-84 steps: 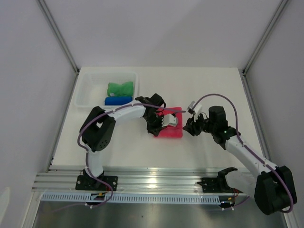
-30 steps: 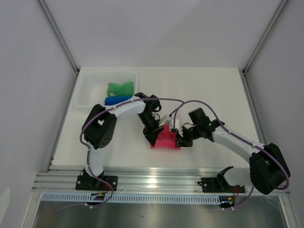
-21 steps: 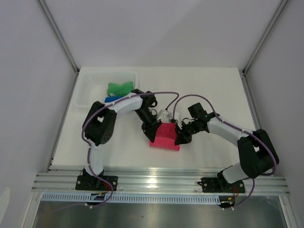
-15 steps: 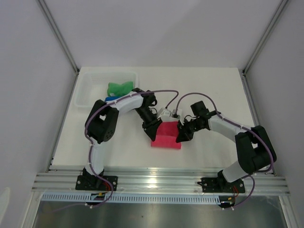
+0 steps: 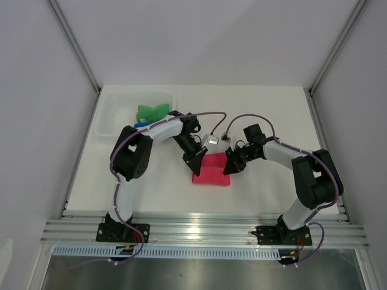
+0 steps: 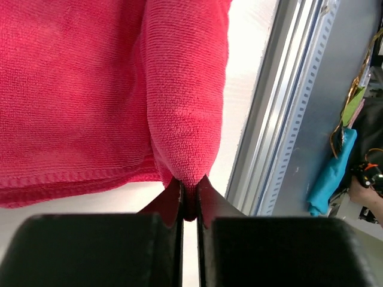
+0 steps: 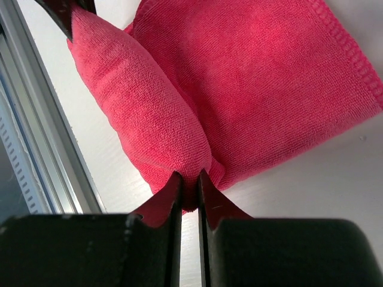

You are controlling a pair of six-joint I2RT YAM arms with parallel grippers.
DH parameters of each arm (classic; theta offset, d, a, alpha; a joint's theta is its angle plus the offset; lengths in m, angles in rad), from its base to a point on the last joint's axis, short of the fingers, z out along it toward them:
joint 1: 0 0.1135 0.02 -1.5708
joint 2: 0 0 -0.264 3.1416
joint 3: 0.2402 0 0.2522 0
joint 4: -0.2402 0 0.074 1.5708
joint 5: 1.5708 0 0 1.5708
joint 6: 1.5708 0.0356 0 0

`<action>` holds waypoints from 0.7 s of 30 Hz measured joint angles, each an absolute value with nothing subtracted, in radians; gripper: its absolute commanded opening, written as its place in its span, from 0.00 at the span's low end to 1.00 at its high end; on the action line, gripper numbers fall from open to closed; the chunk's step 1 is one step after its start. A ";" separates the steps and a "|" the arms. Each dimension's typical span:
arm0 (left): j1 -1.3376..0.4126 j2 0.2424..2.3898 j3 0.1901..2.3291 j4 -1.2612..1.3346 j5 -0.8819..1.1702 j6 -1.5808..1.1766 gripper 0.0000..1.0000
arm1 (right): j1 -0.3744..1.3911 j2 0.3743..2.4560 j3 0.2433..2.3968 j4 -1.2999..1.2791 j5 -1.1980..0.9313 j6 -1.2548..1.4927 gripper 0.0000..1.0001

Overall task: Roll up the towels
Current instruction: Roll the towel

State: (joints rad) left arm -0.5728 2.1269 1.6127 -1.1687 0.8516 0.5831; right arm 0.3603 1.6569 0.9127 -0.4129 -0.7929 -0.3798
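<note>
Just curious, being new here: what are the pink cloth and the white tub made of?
Pink towel: soft, matte cloth, likely microfibre or terry; fine looped pile and a stitched hem show. Basket: apparently smooth, thin-walled, translucent white plastic.

Pale grey walls [image 5: 199, 42] box in a white table [image 5: 272, 115], a shiny aluminium rail [image 5: 205, 225] along its near edge, light soft and even.

Black on hot pink: my left gripper [image 6: 189, 194] and right gripper [image 7: 189, 182] are matte black, and the pink towel [image 6: 84, 89] has a fine ribbed pile with a stitched hem. Green towel [image 5: 152, 112], royal blue towel [image 5: 139, 125], translucent white basket [image 5: 109, 121], white table [image 5: 272, 109], purple cables [image 5: 205, 114] along my white-and-black arms [image 5: 160, 130].
</note>
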 measured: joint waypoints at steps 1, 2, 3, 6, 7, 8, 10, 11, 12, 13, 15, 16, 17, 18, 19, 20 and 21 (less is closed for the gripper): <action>-0.572 2.136 1.617 -1.165 0.852 0.572 0.01 | 0.360 1.657 0.913 -0.411 -0.790 -0.373 0.13; -0.570 2.146 1.618 -1.164 0.853 0.562 0.01 | 0.360 1.657 0.913 -0.410 -0.786 -0.366 0.20; -0.569 2.154 1.618 -1.164 0.853 0.553 0.01 | 0.360 1.657 0.913 -0.407 -0.783 -0.359 0.25; -0.559 2.183 1.618 -1.155 0.850 0.497 0.01 | 0.360 1.657 0.913 -0.398 -0.767 -0.352 0.29; -0.554 2.191 1.618 -1.150 0.846 0.480 0.01 | 0.360 1.655 0.913 -0.395 -0.754 -0.352 0.32; -0.550 2.197 1.618 -1.147 0.841 0.467 0.01 | 0.360 1.652 0.913 -0.395 -0.746 -0.352 0.35; -0.540 2.207 1.620 -1.137 0.820 0.440 0.01 | 0.360 1.632 0.913 -0.395 -0.711 -0.360 0.42; -0.536 2.210 1.620 -1.135 0.813 0.431 0.01 | 0.360 1.614 0.913 -0.395 -0.688 -0.368 0.46; -0.533 2.212 1.623 -1.132 0.805 0.419 0.01 | 0.360 1.592 0.913 -0.397 -0.664 -0.378 0.46; -0.531 2.214 1.626 -1.131 0.797 0.415 0.01 | 0.360 1.564 0.912 -0.395 -0.640 -0.393 0.46; -0.530 2.218 1.633 -1.132 0.788 0.407 0.01 | 0.363 1.490 0.899 -0.382 -0.603 -0.423 0.47; -0.529 2.221 1.635 -1.132 0.788 0.401 0.01 | 0.366 1.448 0.883 -0.365 -0.587 -0.443 0.46; -0.529 2.224 1.639 -1.133 0.787 0.399 0.01 | 0.376 1.411 0.864 -0.350 -0.574 -0.458 0.46; -0.529 2.227 1.643 -1.133 0.785 0.398 0.01 | 0.394 1.365 0.835 -0.332 -0.556 -0.485 0.47; -0.529 2.230 1.646 -1.133 0.784 0.395 0.01 | 0.427 1.321 0.803 -0.316 -0.542 -0.516 0.50; -0.529 2.231 1.647 -1.132 0.784 0.393 0.01 | 0.467 1.282 0.769 -0.295 -0.532 -0.543 0.51; -0.529 2.233 1.647 -1.133 0.783 0.392 0.01 | 0.509 1.248 0.732 -0.270 -0.526 -0.570 0.52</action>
